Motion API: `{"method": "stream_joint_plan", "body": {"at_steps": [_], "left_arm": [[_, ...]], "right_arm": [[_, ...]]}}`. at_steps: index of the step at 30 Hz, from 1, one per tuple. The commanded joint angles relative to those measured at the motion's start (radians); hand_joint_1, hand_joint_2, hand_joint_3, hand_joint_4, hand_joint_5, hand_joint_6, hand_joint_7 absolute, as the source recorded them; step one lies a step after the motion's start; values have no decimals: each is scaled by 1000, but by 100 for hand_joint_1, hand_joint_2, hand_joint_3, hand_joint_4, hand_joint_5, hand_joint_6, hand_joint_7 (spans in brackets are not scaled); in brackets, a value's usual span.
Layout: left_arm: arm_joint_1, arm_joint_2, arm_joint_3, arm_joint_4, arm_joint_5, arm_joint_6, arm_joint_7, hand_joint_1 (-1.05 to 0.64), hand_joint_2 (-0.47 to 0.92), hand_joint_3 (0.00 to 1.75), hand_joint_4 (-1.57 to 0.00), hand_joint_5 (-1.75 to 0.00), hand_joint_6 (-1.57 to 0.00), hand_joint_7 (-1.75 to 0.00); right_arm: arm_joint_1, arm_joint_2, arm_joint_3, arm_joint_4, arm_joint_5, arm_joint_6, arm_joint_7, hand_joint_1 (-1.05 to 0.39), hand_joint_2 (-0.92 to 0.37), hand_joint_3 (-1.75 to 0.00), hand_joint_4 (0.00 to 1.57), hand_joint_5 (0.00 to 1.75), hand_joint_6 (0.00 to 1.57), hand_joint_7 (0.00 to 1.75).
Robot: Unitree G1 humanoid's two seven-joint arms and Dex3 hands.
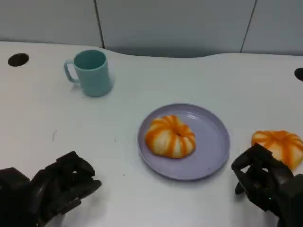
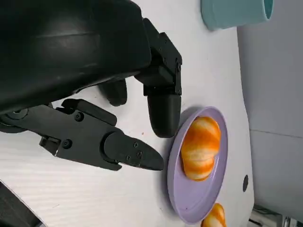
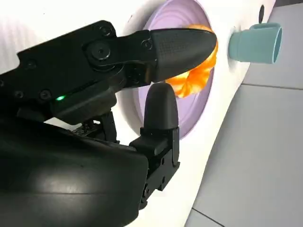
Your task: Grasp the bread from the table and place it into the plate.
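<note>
A: While the white table [image 1: 47,123] takes up most of the frame, what's on it, biggest first?

B: Lavender plate [image 1: 213,142] sits mid-table w/ one orange-striped bread roll [image 1: 170,136] already on it, left of centre. Teal mug [image 1: 91,72] stands upright far left, well apart from the plate, handle to the left. Looks like clutter, not part of the job.

A: And the bread to grab?

B: Second bread roll [image 1: 279,144] lies on the table, right of the plate, just beside the rim but not touching it. Prob. the one the task is after, since it's off the plate.

A: Hands?

B: Right hand [image 1: 262,182] is near edge, right side, just near of that roll; fingers apart, holding nothing. Can't tell if a fingertip touches the roll, it overlaps it in the head view. Placed there, I'd judge, to reach fwd and close on it. Left hand [image 1: 66,184] rests near left, fingers loosely curled but apart, nothing in it; seems parked out of the way.

A: Next move needs?

B: Short reach to the roll, grip, then carry left to the plate's free right half.
</note>
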State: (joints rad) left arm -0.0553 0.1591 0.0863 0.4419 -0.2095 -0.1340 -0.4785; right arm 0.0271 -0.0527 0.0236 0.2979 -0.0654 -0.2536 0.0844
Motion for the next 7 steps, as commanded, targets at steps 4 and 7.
{"method": "stream_joint_plan", "body": {"at_steps": [4,7], "left_arm": [[13,7,8,-5,-5,24,5,-33,90,1,-55,-175,-44,-166],[14,7,8,-12,-5,34,10,-31,91,1,-54,-175,-44,-166]], "right_arm": [[-12,-18,-6,31,-6,-66,-7,-25,-92,-36,62,175,38,175],[-15,-16,-8,41,-2,-73,-7,-26,-92,-35,62,175,39,175]]}}
